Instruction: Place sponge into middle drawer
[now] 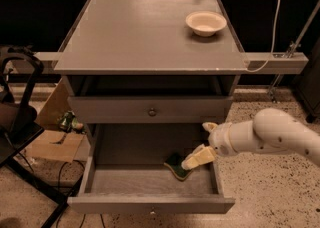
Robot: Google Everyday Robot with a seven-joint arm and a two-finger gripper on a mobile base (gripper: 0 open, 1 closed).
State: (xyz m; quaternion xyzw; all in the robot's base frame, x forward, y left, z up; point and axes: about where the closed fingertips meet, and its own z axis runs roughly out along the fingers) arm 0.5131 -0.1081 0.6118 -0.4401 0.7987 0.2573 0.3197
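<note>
The sponge (177, 166), dark green on top with a yellow edge, lies on the grey floor of the pulled-out middle drawer (150, 204), toward its right side. My gripper (203, 142) reaches in from the right, just above and to the right of the sponge. Its fingers are spread: one cream fingertip (196, 158) points down at the sponge's right edge, and the other sits higher, by the drawer's right wall. The gripper holds nothing.
The upper drawer front (150, 109) with its round knob is shut above the open drawer. A round cream bowl (206, 23) stands on the cabinet top at the back right. A black chair (15, 117) and cardboard (50, 142) are on the floor to the left.
</note>
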